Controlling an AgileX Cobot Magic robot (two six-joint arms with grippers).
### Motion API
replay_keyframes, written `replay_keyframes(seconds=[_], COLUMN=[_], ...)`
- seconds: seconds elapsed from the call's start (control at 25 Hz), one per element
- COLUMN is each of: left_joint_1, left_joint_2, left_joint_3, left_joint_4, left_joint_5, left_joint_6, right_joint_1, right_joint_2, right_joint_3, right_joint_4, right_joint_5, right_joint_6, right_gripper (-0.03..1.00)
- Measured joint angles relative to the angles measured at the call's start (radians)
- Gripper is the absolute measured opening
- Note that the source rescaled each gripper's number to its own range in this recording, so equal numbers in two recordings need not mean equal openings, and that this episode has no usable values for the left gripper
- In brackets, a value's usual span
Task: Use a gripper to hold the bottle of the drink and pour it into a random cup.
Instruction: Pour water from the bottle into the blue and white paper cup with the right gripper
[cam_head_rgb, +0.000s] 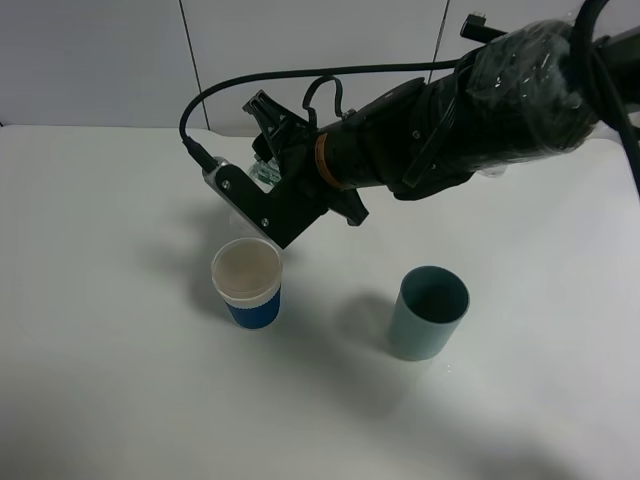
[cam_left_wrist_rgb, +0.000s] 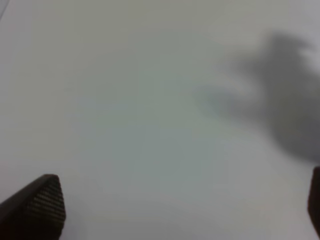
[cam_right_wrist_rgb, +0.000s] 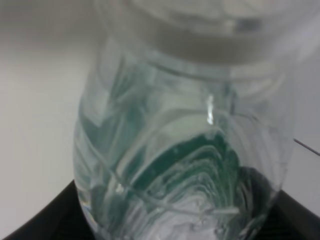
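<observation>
My right gripper (cam_head_rgb: 258, 165) reaches across the middle of the exterior high view and is shut on the bottle of the drink (cam_head_rgb: 266, 173). Only a clear sliver of the bottle shows between the black jaws. It is held tilted just above and behind the cup (cam_head_rgb: 247, 283), which has a white rim and a blue sleeve. In the right wrist view the clear bottle with its green label (cam_right_wrist_rgb: 185, 160) fills the frame, with black fingers (cam_right_wrist_rgb: 45, 222) at its sides. My left gripper (cam_left_wrist_rgb: 185, 210) is open over bare table, and its fingertips (cam_left_wrist_rgb: 37, 205) are wide apart.
A plain teal-green cup (cam_head_rgb: 428, 312) stands upright to the right of the blue cup. The white table (cam_head_rgb: 120, 400) spreads all round, with a white wall behind it. The right arm's cable (cam_head_rgb: 230, 90) loops above the gripper.
</observation>
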Motion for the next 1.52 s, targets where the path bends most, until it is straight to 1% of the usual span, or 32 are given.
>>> replay_keyframes(seconds=[0.36, 1.08, 1.52], left_joint_1=[0.0, 0.0, 0.0], left_joint_2=[0.0, 0.0, 0.0], left_joint_3=[0.0, 0.0, 0.0], left_joint_4=[0.0, 0.0, 0.0], left_joint_5=[0.0, 0.0, 0.0], left_joint_6=[0.0, 0.0, 0.0], right_joint_1=[0.0, 0.0, 0.0], right_joint_2=[0.0, 0.0, 0.0], right_joint_3=[0.0, 0.0, 0.0], right_joint_4=[0.0, 0.0, 0.0], right_joint_5=[0.0, 0.0, 0.0], right_joint_6=[-0.062, -0.074, -0.106], right_gripper=[0.0, 0.0, 0.0])
